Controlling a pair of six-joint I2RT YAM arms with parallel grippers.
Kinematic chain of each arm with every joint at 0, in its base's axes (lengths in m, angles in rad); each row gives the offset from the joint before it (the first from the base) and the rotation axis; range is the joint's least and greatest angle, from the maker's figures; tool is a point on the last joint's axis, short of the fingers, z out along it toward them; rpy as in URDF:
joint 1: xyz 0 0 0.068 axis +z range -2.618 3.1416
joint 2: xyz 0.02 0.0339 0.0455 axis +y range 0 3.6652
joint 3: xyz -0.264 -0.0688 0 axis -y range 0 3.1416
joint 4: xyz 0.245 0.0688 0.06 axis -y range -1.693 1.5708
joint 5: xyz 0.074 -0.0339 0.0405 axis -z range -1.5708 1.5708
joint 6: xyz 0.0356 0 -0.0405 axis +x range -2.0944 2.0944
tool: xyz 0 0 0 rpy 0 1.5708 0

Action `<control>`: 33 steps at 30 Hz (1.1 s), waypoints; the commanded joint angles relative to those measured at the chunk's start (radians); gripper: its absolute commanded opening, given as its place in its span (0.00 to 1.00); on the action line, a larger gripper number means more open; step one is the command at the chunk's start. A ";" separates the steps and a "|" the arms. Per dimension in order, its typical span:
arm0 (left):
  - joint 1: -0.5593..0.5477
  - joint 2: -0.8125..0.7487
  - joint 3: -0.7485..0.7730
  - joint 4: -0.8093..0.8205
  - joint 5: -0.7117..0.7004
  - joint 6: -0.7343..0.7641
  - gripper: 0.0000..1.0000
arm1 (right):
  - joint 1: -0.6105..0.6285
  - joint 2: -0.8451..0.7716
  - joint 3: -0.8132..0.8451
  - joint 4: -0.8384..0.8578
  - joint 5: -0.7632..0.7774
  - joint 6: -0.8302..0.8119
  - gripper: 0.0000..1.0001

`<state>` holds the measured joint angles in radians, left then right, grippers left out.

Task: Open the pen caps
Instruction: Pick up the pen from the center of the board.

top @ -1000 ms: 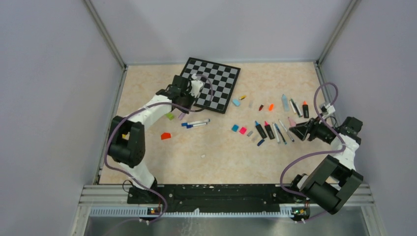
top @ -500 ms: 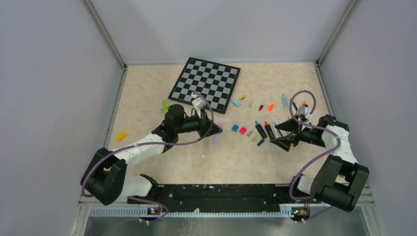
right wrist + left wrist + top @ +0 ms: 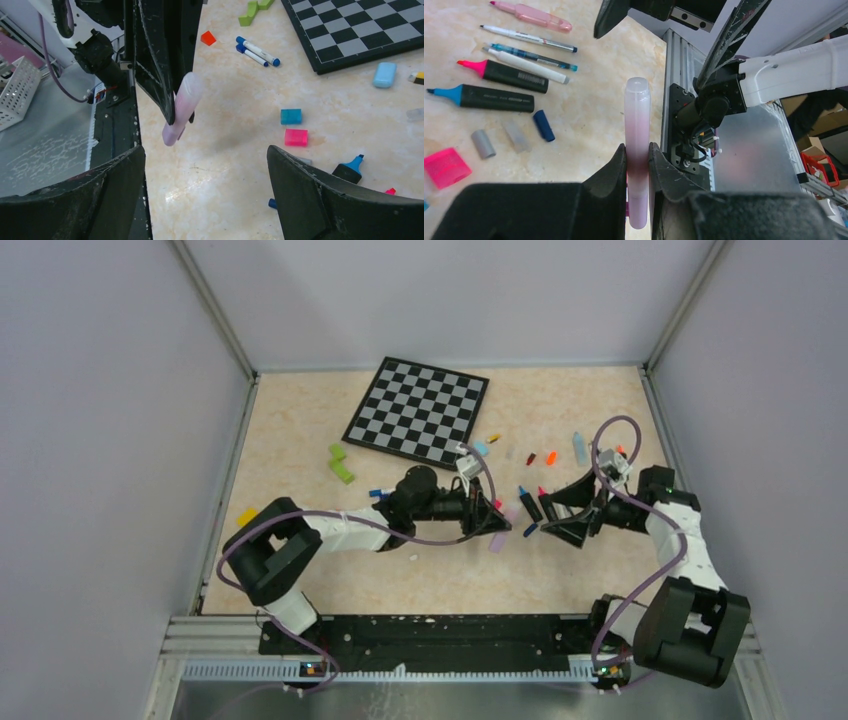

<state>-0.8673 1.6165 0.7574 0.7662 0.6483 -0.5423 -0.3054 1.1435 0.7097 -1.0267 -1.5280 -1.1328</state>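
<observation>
A robotics lab test cell: plain grey walls (image 3: 100, 440) on aluminium posts (image 3: 212, 308) box in a marble-look table (image 3: 300, 410). The left arm (image 3: 345, 525) and right arm (image 3: 690, 540) are bolted to a metal rail (image 3: 450, 665). Cardboard boxes (image 3: 796, 102), a red crate (image 3: 817, 167) and a white basket (image 3: 20, 87) sit beyond.

We see a pale pink pen (image 3: 637, 150), cap still on, pinched in the left jaws above the middle of the tabletop (image 3: 300, 440); uncapped markers (image 3: 494, 97) and loose caps (image 3: 296, 137) lie toward the right edge.
</observation>
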 commanded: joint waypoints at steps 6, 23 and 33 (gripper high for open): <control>-0.076 0.103 0.117 0.110 -0.044 0.018 0.00 | 0.067 -0.009 -0.027 0.201 -0.127 0.208 0.85; -0.119 0.162 0.167 0.153 -0.043 0.015 0.00 | 0.181 0.074 -0.040 0.361 -0.126 0.491 0.40; -0.119 0.194 0.165 0.209 -0.025 -0.047 0.09 | 0.212 0.060 -0.024 0.375 -0.126 0.503 0.00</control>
<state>-0.9714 1.7985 0.8890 0.8680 0.6109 -0.5716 -0.1196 1.2263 0.6720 -0.6796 -1.5494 -0.6449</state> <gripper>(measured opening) 0.204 0.103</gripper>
